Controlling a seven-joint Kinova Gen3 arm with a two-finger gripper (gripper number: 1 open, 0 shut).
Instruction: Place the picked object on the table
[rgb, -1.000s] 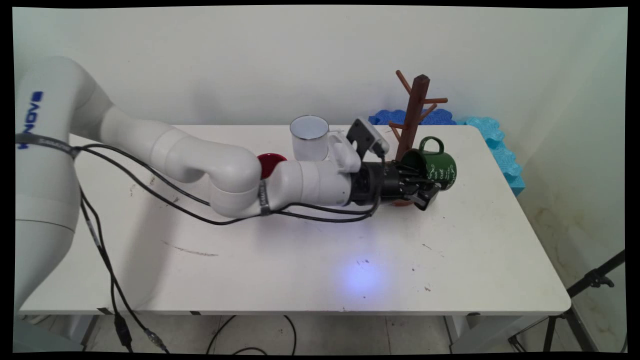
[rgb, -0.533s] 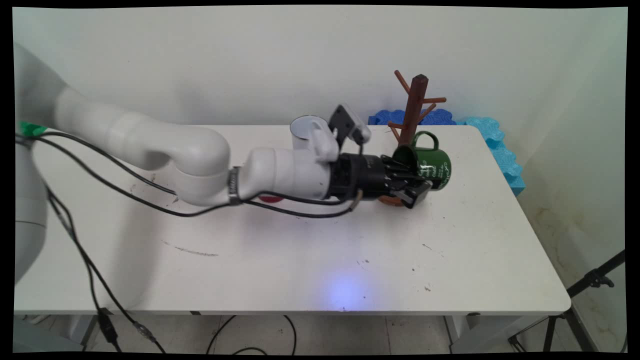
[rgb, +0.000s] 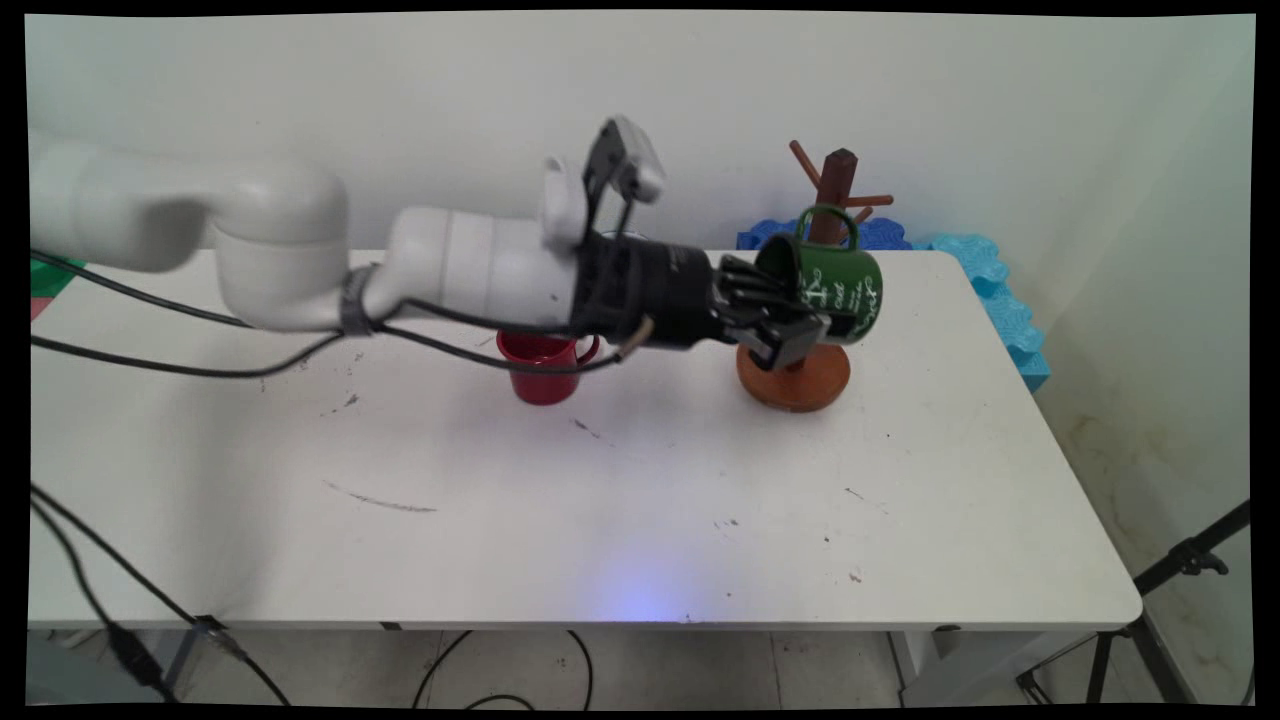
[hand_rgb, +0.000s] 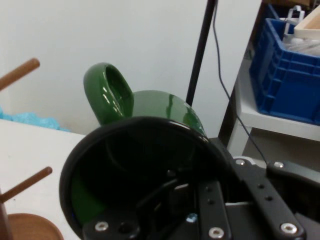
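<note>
A smooth white surface (rgb: 900, 540), rectangular with rounded corners and marked with dark scuffs, carries everything. Toward its middle, nearer the far edge, stands a glossy red mug (rgb: 541, 366), upright, its handle turned to the right; black cables hang just in front of its rim.

Above and to the right of it, the black gripper (rgb: 778, 322) is clamped on a green mug (rgb: 826, 283), held clear of the surface. One finger reaches inside the mouth and the other presses the outer wall, so the rim is pinched between them. The green mug lies on its side, mouth turned toward the arm, its looped handle pointing up. Its glaze is shiny, with white lettering on the wall. In the hand view the green mug (hand_rgb: 145, 165) fills the middle, its dark round mouth facing the camera and the thick handle rising at the upper left.

Just behind and below the held mug, near the far right corner, stands a brown wooden mug tree (rgb: 822, 290): a flat round base, a straight post and thin pegs slanting out. The mug hangs in front of the post; whether it touches a peg cannot be told. Past the far right corner lies wavy blue foam (rgb: 985, 285).
</note>
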